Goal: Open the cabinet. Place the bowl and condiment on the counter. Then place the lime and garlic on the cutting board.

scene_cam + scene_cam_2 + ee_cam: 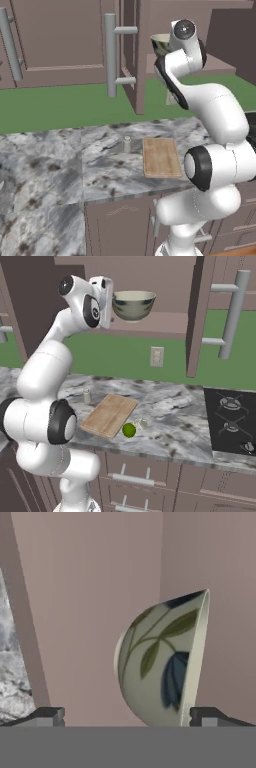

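Gripper (125,717) spread wide at the bowl (162,662) inside the open cabinet (60,45), nothing clamped.

Fingers (47,716) fully apart in the hand view; one tip sits far off to one side, the other just past the bowl's rim, so the bowl lies between them, close to that second tip. Cannot tell if either tip touches it. Bowl rests on the cabinet shelf, seen in the right base view just beside the raised hand. Condiment (86,395) stands upright on the counter (170,416), near the far corner of the cutting board (109,415). Lime (129,430) and garlic (142,423) lie on the counter next to each other, just off the board's right edge, not on it.
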